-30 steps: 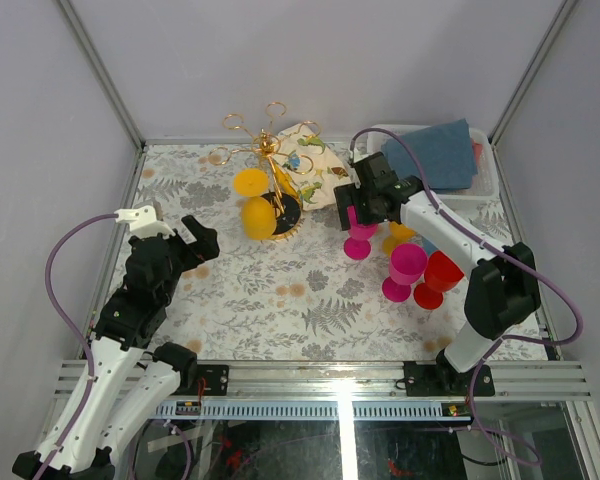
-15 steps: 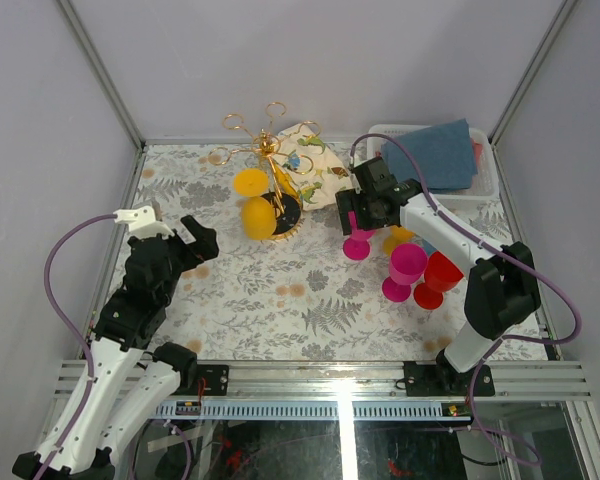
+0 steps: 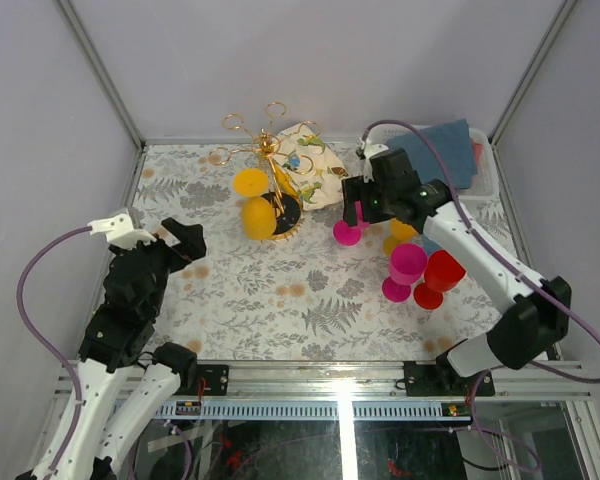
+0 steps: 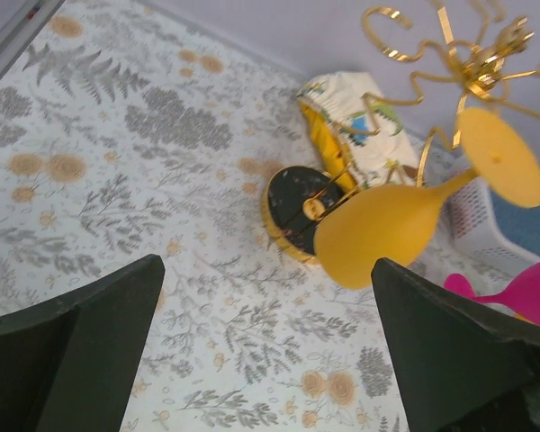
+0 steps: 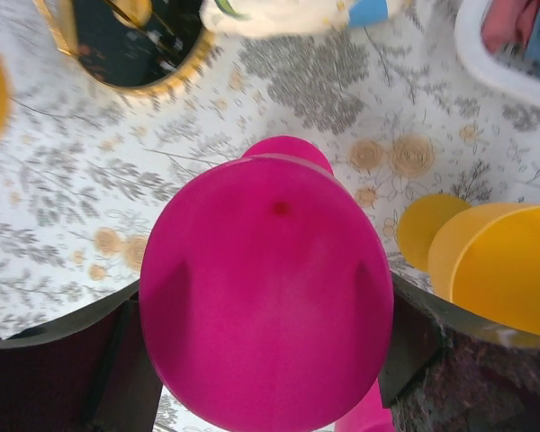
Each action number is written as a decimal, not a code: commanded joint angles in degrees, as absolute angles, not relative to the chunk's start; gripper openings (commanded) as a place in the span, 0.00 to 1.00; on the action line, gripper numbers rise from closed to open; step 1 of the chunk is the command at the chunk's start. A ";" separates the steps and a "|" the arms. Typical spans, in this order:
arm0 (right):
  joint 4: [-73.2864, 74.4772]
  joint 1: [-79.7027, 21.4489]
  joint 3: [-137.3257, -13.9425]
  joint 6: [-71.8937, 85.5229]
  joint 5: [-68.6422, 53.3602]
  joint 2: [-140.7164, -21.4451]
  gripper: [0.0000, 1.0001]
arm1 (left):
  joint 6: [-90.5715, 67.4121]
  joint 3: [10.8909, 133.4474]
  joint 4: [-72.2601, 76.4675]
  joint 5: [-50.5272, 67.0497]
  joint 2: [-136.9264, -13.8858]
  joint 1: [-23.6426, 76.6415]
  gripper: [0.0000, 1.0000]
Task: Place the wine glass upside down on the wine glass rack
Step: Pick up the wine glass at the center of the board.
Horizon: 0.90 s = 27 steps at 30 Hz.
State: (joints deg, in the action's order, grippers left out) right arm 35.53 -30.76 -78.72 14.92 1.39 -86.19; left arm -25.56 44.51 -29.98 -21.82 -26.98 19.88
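The gold wire rack stands at the back on its round black base. A yellow wine glass hangs upside down on it. The rack and yellow glass also show in the left wrist view. My right gripper is shut on a pink wine glass, to the right of the rack. In the right wrist view the glass's bowl fills the space between the fingers of the gripper. My left gripper is open and empty over the table's left side, its jaws wide apart.
Another pink glass, a red glass and a yellow glass stand at the right. A white bin holding a blue cloth is at the back right. A patterned cloth lies behind the rack.
My right gripper has lifted the pink glass. My left arm has risen a little.
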 commanded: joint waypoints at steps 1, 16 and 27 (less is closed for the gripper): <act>34.37 -31.12 -83.60 13.69 -1.97 -79.02 0.77 | -24.05 49.53 -24.39 -18.82 -25.98 20.06 1.00; 18.81 -31.16 -78.75 18.25 -6.60 -61.04 0.77 | -24.82 60.53 -20.93 0.07 -40.09 20.23 1.00; 4.81 -31.11 -71.93 24.28 -9.98 -54.00 0.79 | -22.99 62.63 -11.99 -7.79 -49.03 41.92 0.98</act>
State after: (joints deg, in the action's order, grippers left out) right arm 14.20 -30.76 -72.99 21.08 -6.94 -55.11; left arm -25.15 59.46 -20.45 -3.51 -47.05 34.98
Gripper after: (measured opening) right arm 0.807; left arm 0.988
